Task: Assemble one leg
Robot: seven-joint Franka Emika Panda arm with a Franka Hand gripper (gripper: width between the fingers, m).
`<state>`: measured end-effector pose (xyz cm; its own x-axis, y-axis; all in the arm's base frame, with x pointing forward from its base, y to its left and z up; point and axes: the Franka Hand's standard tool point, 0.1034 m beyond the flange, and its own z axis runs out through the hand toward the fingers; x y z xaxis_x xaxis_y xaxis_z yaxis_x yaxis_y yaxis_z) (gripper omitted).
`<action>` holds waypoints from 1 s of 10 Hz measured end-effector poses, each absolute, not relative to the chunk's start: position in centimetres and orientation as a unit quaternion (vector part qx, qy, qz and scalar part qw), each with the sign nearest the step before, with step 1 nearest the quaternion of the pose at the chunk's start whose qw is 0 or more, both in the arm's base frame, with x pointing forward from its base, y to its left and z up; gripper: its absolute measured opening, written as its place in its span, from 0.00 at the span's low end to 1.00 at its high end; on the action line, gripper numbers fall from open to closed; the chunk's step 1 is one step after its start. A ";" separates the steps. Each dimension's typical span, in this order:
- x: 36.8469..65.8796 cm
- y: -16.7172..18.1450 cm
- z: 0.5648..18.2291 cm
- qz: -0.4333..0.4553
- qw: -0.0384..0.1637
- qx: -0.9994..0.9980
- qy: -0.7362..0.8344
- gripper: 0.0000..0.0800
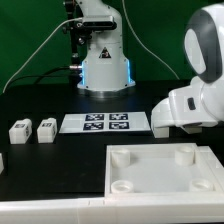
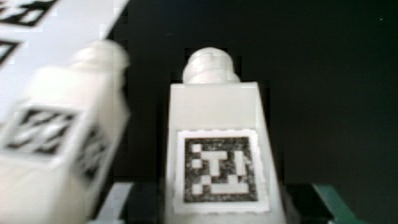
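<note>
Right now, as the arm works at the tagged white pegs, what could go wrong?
The claw straddles one small white blocky leg with a square tag; a twin peg stands close beside it, so the claw could knock that over. The claw shows only low at the leg's base; it grips the leg, and a low hold might let the leg tilt.

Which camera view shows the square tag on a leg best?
The wrist view: a leg stands close, its tag large and clear. The exterior view shows two small legs at its left, tags unreadable.
</note>
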<state>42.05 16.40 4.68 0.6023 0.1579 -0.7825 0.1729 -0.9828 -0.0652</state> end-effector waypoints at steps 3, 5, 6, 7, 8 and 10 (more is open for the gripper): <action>47.3 14.8 9.4 -0.315 -0.017 0.945 0.093 0.37; 49.0 12.9 12.6 -0.236 -0.022 0.968 0.081 0.37; 50.3 12.6 13.6 -0.199 -0.023 0.977 0.077 0.37; 51.2 12.6 15.0 -0.158 -0.024 0.984 0.076 0.37; 51.9 12.7 14.8 -0.088 -0.028 0.993 0.074 0.37; 51.6 12.6 14.6 -0.015 -0.031 0.997 0.073 0.37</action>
